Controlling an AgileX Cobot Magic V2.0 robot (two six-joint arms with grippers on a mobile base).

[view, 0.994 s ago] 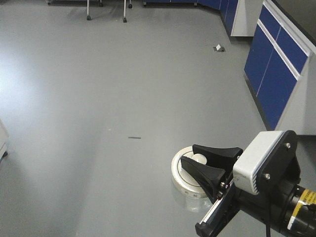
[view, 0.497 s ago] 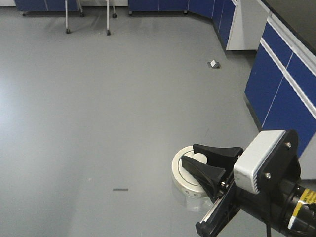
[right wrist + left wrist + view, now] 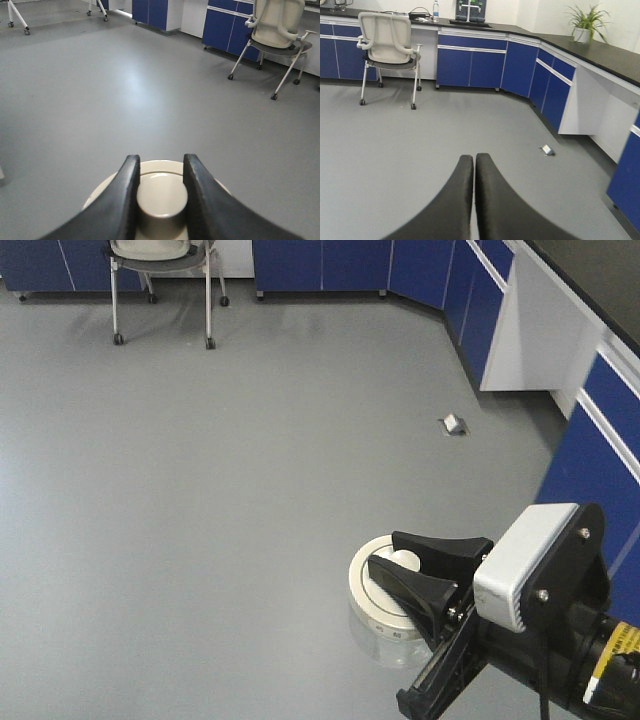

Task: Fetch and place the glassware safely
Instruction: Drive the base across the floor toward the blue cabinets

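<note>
The glassware, a squat clear jar with a round cream-white lid (image 3: 368, 592), hangs above the grey floor in the front view. My right gripper (image 3: 385, 554) is shut on the lid's central knob (image 3: 161, 192). In the right wrist view the two black fingers (image 3: 125, 190) clamp the knob from both sides, with the lid's rim (image 3: 160, 166) showing beyond them. The glass body (image 3: 388, 648) shows faintly under the lid. My left gripper (image 3: 473, 158) is shut and empty, seen only in the left wrist view, with its fingers pressed together above the floor.
Blue cabinets (image 3: 590, 450) under a black counter (image 3: 600, 47) run along the right and the far wall. A wheeled cream chair (image 3: 160, 252) stands at the far left. A small grey object (image 3: 453, 424) lies on the floor near the cabinets. A potted plant (image 3: 587, 22) stands on the counter.
The room has shifted in the front view: the chair and far cabinets have come into sight and the dark floor mark has left it. The right gripper and the jar keep the same pose.
</note>
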